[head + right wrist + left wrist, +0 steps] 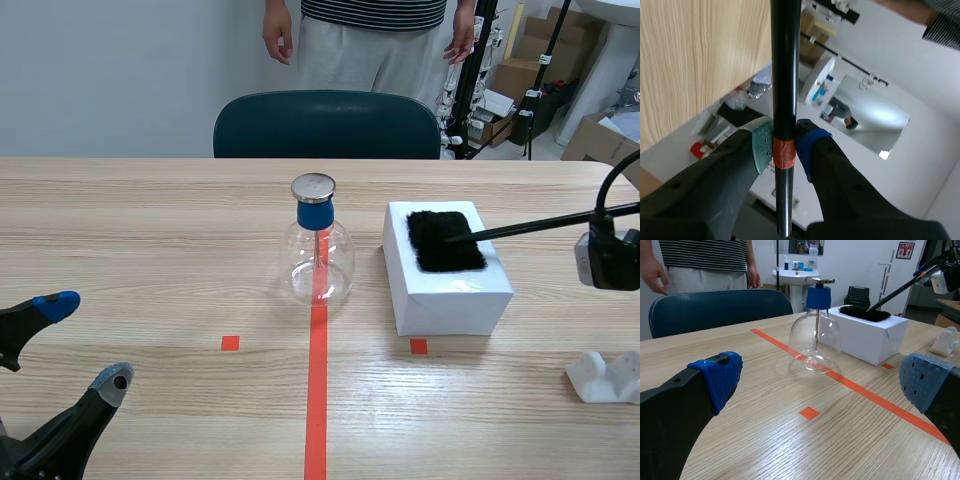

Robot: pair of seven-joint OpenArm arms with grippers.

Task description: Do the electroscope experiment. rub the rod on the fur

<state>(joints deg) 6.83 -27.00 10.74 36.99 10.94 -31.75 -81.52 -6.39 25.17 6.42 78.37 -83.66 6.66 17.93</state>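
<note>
Rod tip on the fur, electroscope at mid-tabletop.
A black rod [550, 223] slants in over the tabletop's right edge, its tip on the black fur [445, 241] atop a white box [450, 290] right of centre. Near the box, on the red tape line, stands the glass electroscope [319, 250] with blue cap and metal disc. The left pincer [85, 340] sits at the near left corner, fingers spread apart. A white holder [605, 378] lies by the right edge; a chair [327, 125] and a standing person [370, 40] are beyond the far edge.

Left arm [55, 432] is lying low, jaws gaping wide; right arm [607, 258] is hanging raised, jaws clamping the rod [786, 75].
</note>
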